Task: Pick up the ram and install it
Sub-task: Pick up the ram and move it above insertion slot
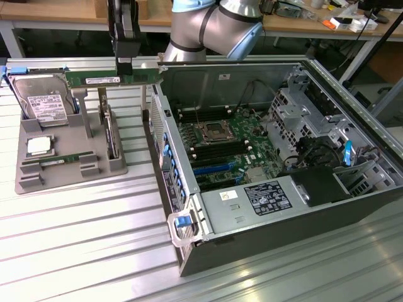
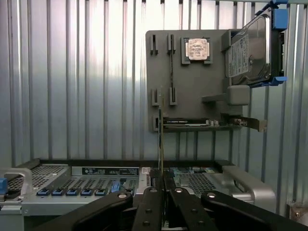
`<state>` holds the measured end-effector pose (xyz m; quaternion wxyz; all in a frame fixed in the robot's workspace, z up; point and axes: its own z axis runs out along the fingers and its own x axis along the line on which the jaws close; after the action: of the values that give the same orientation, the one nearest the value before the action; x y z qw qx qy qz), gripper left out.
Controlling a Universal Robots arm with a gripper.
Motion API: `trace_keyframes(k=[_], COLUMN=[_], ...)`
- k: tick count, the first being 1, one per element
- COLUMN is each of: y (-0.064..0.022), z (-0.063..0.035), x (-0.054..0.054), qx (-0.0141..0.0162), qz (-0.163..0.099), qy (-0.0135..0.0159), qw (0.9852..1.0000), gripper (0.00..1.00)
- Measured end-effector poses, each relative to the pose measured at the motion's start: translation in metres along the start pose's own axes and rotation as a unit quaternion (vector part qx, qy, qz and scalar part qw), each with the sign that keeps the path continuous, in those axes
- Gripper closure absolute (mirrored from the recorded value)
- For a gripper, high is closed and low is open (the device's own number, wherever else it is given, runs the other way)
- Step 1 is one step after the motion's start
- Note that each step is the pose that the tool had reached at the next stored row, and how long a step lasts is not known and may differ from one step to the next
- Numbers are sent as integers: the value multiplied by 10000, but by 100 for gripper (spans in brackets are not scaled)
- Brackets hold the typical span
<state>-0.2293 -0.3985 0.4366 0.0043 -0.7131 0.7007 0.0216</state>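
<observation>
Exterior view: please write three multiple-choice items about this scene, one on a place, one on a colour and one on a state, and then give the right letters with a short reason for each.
1. Where does the processor chip lie?
A. in the grey tray
B. on the ram
C. in the gripper

2. What colour is the ram's board?
A. blue
B. red
C. green

3. What is the gripper's state?
A. open
B. shut on the ram
C. shut on the processor chip

Answers:
1 A: the chip sits in a square recess of the tray.
2 C: the long strip under the gripper is green.
3 B: in both views the fingers are closed on the ram's edge.
</observation>
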Motion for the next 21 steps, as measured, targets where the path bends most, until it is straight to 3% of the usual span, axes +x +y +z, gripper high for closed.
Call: trace_keyframes(k=[7,14,16,21], y=[-264,-640,-691,-977], z=[46,97,102,130], x=[6,15,16,23], qx=[-4,-13,-13,-19], qz=[1,1,1,1], qy=[0,0,0,-1], qw=[10000,10000,10000,10000], gripper=[88,88,88,88])
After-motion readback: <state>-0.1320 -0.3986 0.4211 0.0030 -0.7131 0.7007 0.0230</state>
